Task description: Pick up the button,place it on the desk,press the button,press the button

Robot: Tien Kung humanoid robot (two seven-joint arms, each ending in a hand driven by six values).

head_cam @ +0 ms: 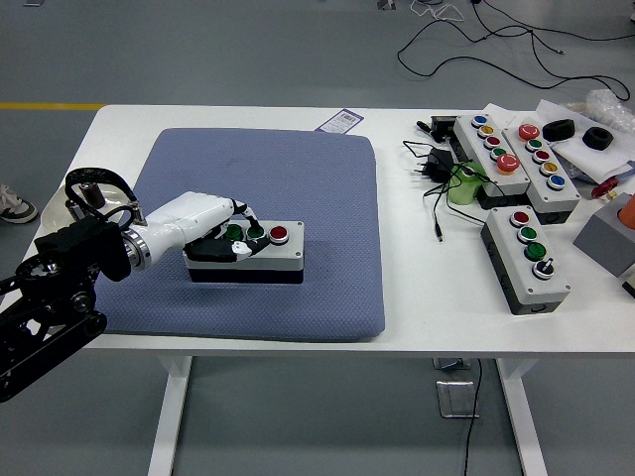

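Observation:
A grey button box (260, 255) with a black base lies on the blue pad (298, 178), left of centre. It carries a red button (279, 234) at its right and green buttons (255, 234) beside it. My left hand (220, 238), white with black fingertips, rests on the box's left part, with its fingers curled down over the green buttons. It does not grip the box. The right hand is out of view.
Three more button boxes (524, 258) lie on the white table (427, 297) at the right, with black cables, a green bottle (462, 185), black parts and a grey box (607, 236). A label (340, 120) lies behind the pad.

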